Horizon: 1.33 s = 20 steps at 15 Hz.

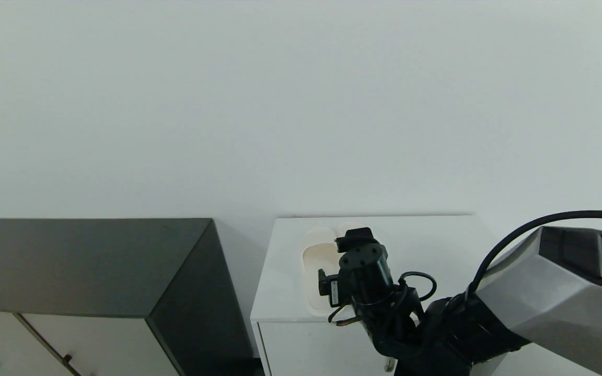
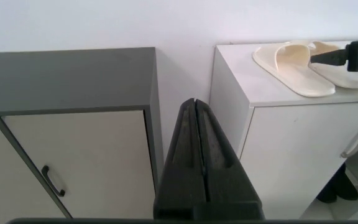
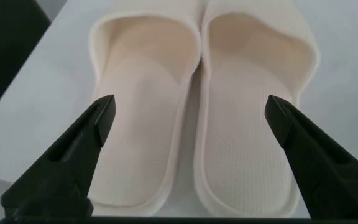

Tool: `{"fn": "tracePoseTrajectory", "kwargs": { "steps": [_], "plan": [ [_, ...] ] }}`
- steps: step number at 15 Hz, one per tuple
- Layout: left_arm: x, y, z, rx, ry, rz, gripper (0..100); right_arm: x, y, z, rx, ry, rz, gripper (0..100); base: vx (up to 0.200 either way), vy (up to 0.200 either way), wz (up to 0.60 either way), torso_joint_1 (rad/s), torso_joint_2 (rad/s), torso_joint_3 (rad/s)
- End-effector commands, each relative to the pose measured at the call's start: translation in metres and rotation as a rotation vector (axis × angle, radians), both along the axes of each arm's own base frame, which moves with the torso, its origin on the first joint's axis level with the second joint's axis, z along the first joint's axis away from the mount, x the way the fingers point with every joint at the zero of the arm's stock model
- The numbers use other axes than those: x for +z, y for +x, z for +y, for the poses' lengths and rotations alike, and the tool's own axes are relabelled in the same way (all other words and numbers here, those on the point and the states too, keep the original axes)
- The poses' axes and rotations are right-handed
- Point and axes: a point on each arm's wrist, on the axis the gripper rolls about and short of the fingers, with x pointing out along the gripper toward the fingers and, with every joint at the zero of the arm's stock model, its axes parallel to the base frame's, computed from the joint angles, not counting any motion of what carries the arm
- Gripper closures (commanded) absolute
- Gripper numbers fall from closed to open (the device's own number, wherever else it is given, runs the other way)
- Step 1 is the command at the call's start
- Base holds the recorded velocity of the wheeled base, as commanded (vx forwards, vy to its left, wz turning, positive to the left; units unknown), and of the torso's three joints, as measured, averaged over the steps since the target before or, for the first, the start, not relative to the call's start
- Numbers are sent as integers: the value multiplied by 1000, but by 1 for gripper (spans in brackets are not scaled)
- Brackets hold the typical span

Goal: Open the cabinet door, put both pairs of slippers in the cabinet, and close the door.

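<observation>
Pair of slippers (image 3: 247, 124): cream, open-toed slides with a wide band over the instep and a fine ribbed texture on the footbeds. The two lie side by side, inner edges touching, flat on the top of the white cabinet (image 1: 437, 245), toward the side nearest the grey-topped cabinet (image 1: 71, 261). In the head view my right arm hides most of one slipper.

Right gripper (image 3: 190, 106): fingers spread wide, down low at the pair. One fingertip is at each slipper, inside its outer edge, so only their inner parts sit inside the gap. I cannot tell whether anything is touching.

Left gripper (image 2: 196, 106): fingers pressed together, nothing between them. It sits low in front of the gap between the two cabinets, well apart from the slippers.

Left wrist view also shows the white cabinet's door front with a metal handle (image 2: 353, 140).
</observation>
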Motion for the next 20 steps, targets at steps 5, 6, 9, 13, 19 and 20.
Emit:
{"fn": "tracePoseTrajectory", "kwargs": {
  "steps": [5, 6, 9, 13, 19, 20],
  "plan": [
    [0, 0, 0, -1, 0, 0, 100, -21, 48, 10, -49, -9, -30, 0, 0, 0, 0, 0, 0, 0],
    [0, 0, 0, -1, 0, 0, 100, -22, 53, 13, -50, -4, -36, 0, 0, 0, 0, 0, 0, 0],
    [0, 0, 0, -1, 0, 0, 100, -29, 60, 19, -37, -10, -40, 0, 0, 0, 0, 0, 0, 0],
    [0, 0, 0, -1, -5, 0, 100, -31, 80, 20, -61, 3, -68, 0, 0, 0, 0, 0, 0, 0],
    [0, 0, 0, -1, -6, 0, 100, -27, 83, 20, -67, 8, -79, 100, 0, 0, 0, 0, 0, 0],
    [0, 0, 0, 1, -6, 0, 100, -17, 79, 19, -65, 12, -94, 100, 0, 0, 0, 0, 0, 0]
  ]
}}
